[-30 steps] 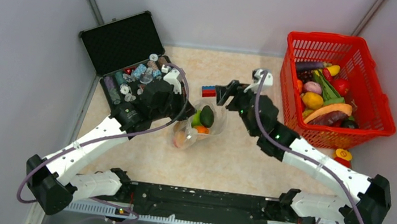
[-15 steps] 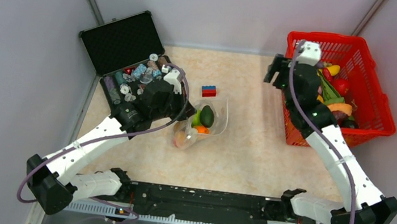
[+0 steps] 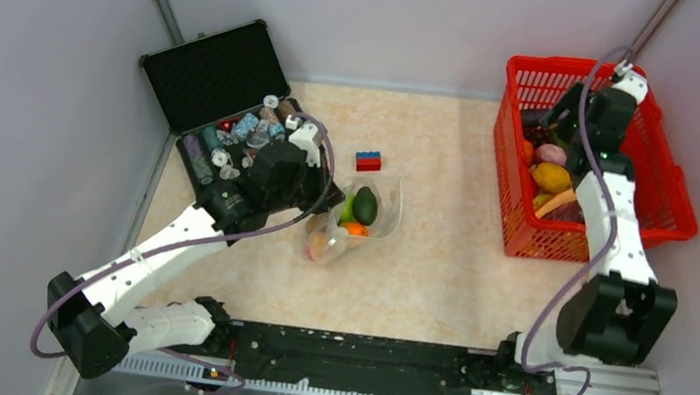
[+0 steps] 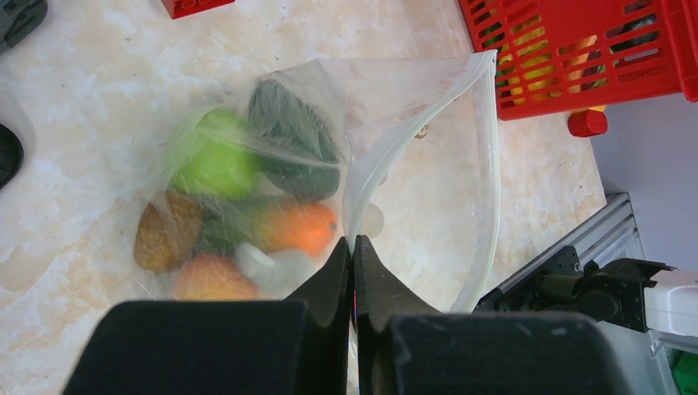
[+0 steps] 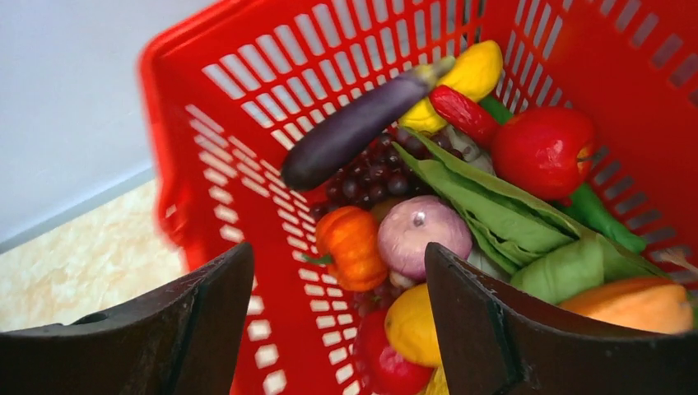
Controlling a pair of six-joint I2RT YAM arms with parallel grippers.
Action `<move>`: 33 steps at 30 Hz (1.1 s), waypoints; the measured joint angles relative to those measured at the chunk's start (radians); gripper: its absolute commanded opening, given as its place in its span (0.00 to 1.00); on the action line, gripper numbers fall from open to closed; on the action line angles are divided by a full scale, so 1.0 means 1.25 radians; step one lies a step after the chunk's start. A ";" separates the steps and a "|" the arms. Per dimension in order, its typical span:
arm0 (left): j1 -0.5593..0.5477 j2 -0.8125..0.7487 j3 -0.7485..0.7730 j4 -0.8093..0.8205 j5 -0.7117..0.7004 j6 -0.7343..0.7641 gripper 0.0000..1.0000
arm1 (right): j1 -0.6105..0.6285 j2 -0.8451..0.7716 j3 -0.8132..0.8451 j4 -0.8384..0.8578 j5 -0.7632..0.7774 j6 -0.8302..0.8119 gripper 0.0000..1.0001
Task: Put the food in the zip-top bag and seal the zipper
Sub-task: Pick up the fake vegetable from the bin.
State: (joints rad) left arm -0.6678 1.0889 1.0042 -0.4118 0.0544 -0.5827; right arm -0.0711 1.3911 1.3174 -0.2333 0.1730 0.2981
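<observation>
Two grippers are seen. Right gripper (image 5: 337,253) is spread wide, empty, above the red mesh basket (image 5: 206,90) of toy produce (image 5: 486,214). Left gripper (image 4: 352,265) is pinched shut on the zip-top bag (image 4: 411,148) film. Green fruit (image 4: 210,156) and other food are bagged ahead-left of it, zipper (image 4: 495,164) ahead-right.

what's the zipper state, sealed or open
Open: the two strips of the zipper gape apart; the left gripper pinches one.

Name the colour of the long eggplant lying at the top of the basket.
Dark purple. The eggplant shows best in the right wrist view.
</observation>
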 measured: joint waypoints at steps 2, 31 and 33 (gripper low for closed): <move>0.001 0.000 0.000 -0.002 0.000 0.003 0.00 | -0.039 0.073 0.043 -0.014 -0.034 0.023 0.73; 0.017 0.000 0.000 -0.013 -0.045 0.018 0.00 | -0.125 0.604 0.430 -0.069 -0.203 0.353 0.63; 0.019 0.000 0.000 -0.014 -0.048 0.021 0.00 | -0.125 0.611 0.430 -0.059 -0.202 0.385 0.62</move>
State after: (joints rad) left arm -0.6441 1.0889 1.0046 -0.4294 -0.0059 -0.5560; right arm -0.2268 2.1548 1.8545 -0.3073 -0.0799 0.7792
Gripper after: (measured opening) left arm 0.002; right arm 0.642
